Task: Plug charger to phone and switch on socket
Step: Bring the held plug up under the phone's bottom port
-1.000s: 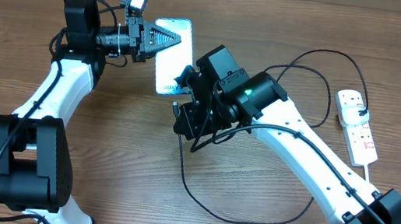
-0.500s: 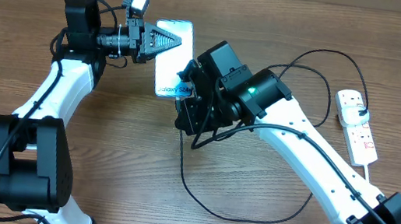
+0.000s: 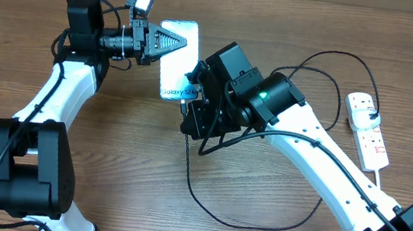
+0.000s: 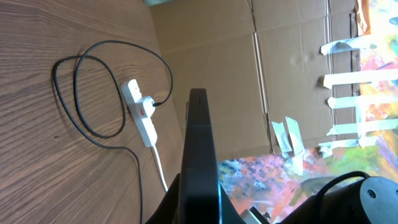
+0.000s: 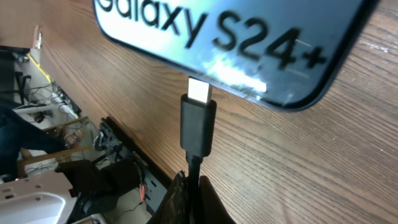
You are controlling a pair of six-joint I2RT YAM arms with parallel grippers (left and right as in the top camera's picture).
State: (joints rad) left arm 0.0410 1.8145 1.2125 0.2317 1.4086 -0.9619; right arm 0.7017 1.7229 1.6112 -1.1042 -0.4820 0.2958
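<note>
The phone (image 3: 175, 61) with its lit "Galaxy S24+" screen is held off the table by my left gripper (image 3: 170, 42), which is shut on its edge; the left wrist view shows it edge-on (image 4: 200, 149). My right gripper (image 3: 193, 112) is shut on the charger cable just behind its plug tip (image 5: 199, 118). The metal tip sits right at the phone's bottom edge (image 5: 249, 50), not visibly inside it. The black cable (image 3: 211, 201) loops over the table to a white adapter (image 3: 362, 107) in the socket strip (image 3: 370, 134).
The socket strip with black cable also shows in the left wrist view (image 4: 142, 115). A cardboard wall (image 4: 261, 81) stands behind the table. My right arm (image 3: 320, 168) crosses the table's middle above the cable loop.
My right gripper moved up with the plug toward the phone's bottom edge. The phone kept about the same pose. The left arm stayed put.
</note>
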